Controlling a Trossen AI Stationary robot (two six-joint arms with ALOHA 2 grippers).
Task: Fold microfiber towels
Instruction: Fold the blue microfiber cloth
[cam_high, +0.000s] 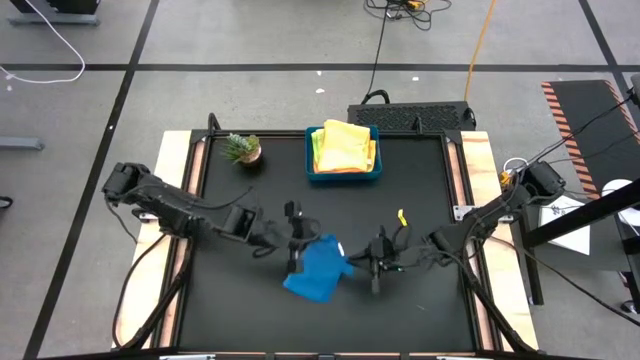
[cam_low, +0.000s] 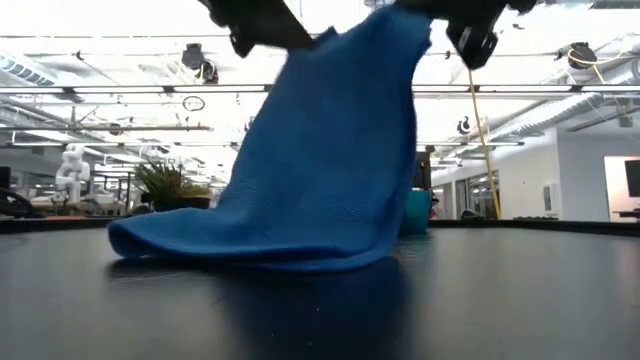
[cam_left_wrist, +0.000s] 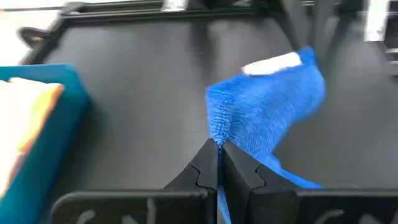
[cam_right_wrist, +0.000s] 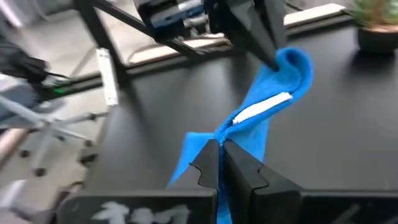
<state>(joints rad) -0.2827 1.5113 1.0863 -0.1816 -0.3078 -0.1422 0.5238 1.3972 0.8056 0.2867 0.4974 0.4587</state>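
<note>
Near the middle of the flat black surface (cam_high: 420, 180), the soft blue square microfiber towel (cam_high: 318, 268) hangs between two claws, with its low end lying on the surface. The left claw (cam_high: 296, 244) pinches one top corner at 9 o'clock of the towel. The right claw (cam_high: 370, 262) pinches the other corner at 3 o'clock. At 12 o'clock sits a hard blue box-shaped tray (cam_high: 343, 176) with folded yellow and orange cloths (cam_high: 345, 146) inside. A small green plant in a pot (cam_high: 243, 149) stands at 10 o'clock.
</note>
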